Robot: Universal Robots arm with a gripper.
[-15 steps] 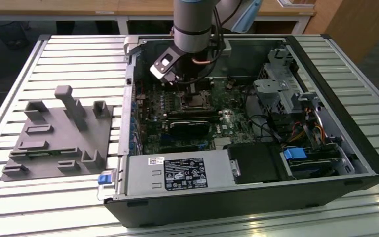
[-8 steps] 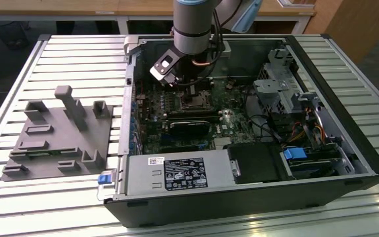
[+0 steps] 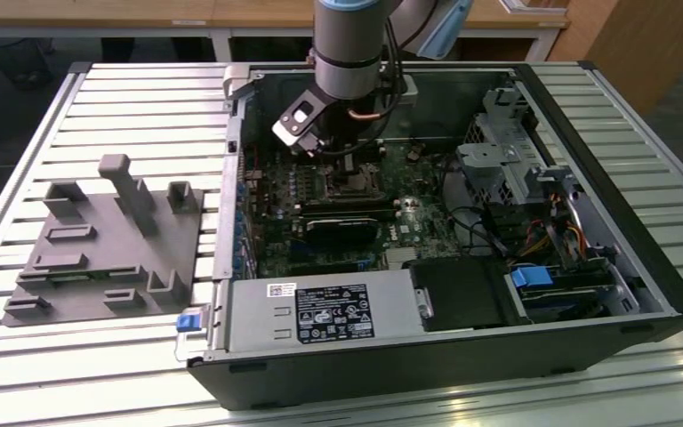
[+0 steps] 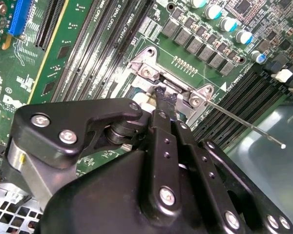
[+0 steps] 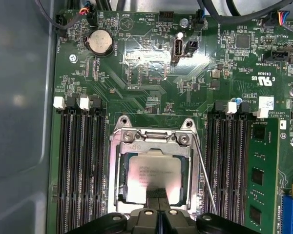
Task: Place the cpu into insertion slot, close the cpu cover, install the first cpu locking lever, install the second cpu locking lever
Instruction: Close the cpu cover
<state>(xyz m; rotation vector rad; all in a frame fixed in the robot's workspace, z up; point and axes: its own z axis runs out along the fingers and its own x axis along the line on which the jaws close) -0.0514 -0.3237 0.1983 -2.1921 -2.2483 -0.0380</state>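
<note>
Robot arm (image 3: 348,53) of grey and blue tubing leans into an open black tower computer case (image 3: 437,369) lying on a slatted metal table (image 3: 140,89), its black two-finger gripper (image 3: 348,165) low over the green motherboard (image 5: 151,92). The small, flat, square cpu (image 5: 154,173), its pale silvery-beige metal top faintly printed and catching the light, sits in the dark-rimmed square insertion slot (image 5: 122,187) between two banks of long black memory slots (image 5: 80,161). The thin, dark silvery cpu cover (image 5: 151,146), a square frame plate with a square window, lies down over the chip, which shows through the window. In both wrist views the gripper (image 5: 158,194) (image 4: 163,97) has its fingers drawn together with nothing seen between them, the tips at the edge of the cover's window; whether they press on metal cannot be told. A thin silver wire locking lever (image 4: 244,123) runs from the socket's corner bracket out across the memory slots, its free end over the grey case floor. A round silver coin battery (image 5: 100,41) sits on the board beyond the socket. In the exterior view a memory module stands in the slots near the socket, and a grey plastic fixture block (image 3: 104,240) stands on the table at the exterior view's left, close beside the case.
</note>
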